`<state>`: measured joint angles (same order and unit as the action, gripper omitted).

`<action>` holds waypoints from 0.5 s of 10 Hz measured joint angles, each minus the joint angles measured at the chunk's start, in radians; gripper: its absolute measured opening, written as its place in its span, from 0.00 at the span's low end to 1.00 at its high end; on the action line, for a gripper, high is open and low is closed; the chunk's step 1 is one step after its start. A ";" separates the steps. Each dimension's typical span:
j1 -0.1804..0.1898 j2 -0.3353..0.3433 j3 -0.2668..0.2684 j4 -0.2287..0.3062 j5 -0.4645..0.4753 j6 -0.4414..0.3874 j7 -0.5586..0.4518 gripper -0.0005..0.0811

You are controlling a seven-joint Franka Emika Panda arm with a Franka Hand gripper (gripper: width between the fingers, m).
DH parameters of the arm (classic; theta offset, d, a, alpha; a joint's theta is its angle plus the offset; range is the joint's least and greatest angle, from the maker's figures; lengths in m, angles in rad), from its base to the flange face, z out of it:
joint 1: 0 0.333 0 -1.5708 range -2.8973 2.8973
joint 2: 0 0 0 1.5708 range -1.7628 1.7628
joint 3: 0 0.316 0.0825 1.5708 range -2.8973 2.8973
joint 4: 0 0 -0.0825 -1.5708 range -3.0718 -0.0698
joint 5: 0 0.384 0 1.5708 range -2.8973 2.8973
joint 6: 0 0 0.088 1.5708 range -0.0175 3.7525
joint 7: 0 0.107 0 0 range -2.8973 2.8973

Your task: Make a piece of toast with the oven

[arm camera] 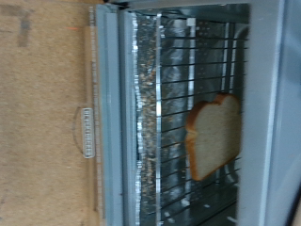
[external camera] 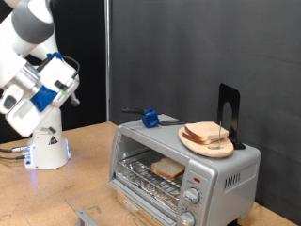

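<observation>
The oven (external camera: pixel 179 165) stands with its door down, and one piece of toast (external camera: pixel 168 169) lies flat on its wire rack (arm camera: pixel 202 75). Two more slices rest on the wooden plate (external camera: pixel 191 141) atop the oven. Up toward the exterior view's left of the oven hangs the gripper (external camera: pixel 58 77), well apart; whether its fingers are parted cannot be told.

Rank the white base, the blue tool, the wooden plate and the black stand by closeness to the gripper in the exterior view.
1. The white base, just below the gripper, at the left.
2. The blue tool, on top of the oven, in the middle.
3. The wooden plate, at the right.
4. The black stand, farther right.
</observation>
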<state>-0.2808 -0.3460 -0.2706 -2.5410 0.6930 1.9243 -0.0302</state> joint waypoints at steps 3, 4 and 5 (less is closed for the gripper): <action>-0.004 0.097 -0.033 0.046 -0.019 0.000 -0.056 1.00; -0.004 0.127 -0.047 0.058 -0.019 -0.015 -0.097 1.00; -0.004 0.161 -0.061 0.075 -0.016 -0.050 -0.154 1.00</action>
<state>-0.2849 -0.1853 -0.3312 -2.4661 0.6775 1.8742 -0.1840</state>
